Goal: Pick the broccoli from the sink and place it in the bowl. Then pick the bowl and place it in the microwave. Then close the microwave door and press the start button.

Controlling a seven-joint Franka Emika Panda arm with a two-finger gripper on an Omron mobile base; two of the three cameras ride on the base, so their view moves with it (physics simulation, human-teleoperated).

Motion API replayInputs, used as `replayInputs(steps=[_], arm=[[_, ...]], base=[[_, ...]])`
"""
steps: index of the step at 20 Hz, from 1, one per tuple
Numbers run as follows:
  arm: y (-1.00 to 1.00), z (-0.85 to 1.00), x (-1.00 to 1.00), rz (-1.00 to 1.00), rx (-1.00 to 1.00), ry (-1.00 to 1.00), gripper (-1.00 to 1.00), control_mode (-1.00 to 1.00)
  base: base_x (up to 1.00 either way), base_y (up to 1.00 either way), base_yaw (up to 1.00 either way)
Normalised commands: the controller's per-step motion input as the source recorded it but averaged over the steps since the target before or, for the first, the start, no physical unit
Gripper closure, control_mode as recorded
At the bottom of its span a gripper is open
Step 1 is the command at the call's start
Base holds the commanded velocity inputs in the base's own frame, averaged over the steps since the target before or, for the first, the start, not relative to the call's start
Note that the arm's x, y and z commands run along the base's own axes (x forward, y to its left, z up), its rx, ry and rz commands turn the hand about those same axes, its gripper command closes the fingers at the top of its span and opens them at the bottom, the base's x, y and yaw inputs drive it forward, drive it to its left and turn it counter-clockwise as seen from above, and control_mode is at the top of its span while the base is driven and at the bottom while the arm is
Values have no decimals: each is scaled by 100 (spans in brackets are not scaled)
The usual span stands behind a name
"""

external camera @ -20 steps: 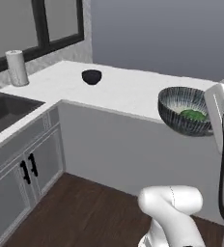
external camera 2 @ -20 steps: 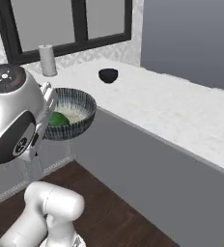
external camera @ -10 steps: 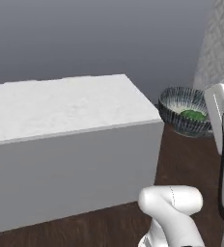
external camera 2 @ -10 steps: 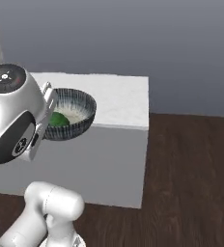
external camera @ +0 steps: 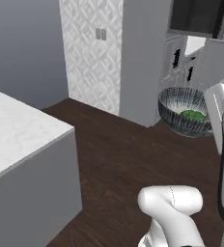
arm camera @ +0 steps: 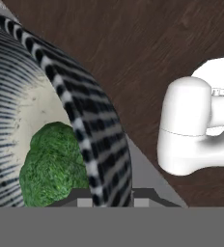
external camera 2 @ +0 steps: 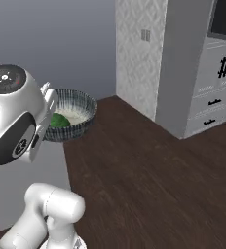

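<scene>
Bowl [external camera: 185, 112] w/ broccoli [external camera: 193, 116] inside, rim pinched in my gripper [arm camera: 113, 201], over open floor [external camera 2: 149, 180]; counter [external camera: 17, 140] well left, cabinets [external camera 2: 210, 87] ahead.

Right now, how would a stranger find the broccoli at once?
Find the white robot arm above the dark wooden floor. It carries a wide bowl with a streaked dark outside. The broccoli is the bumpy bright-green lump on its pale inside.

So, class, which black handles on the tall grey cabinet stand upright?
The upper pair of black handles, side by side; both drawer handles beneath lie level.
</scene>
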Motion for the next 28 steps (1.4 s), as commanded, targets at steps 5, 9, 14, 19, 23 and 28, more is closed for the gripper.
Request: replayInputs(steps=[5, 9, 14, 19, 23, 28], arm=[[0, 0, 0, 0, 0, 0, 100, 100], [0, 0, 0, 0, 0, 0, 100, 100], [0, 0, 0, 0, 0, 0, 100, 100], [0, 0, 0, 0, 0, 0, 100, 100], [0, 0, 0, 0, 0, 0, 100, 100], [0, 0, 0, 0, 0, 0, 100, 100]], base=[[25, -5, -82], [90, -48, -29], [100, -56, -20], [100, -42, -28], [100, -45, -35], [100, -48, -37]])
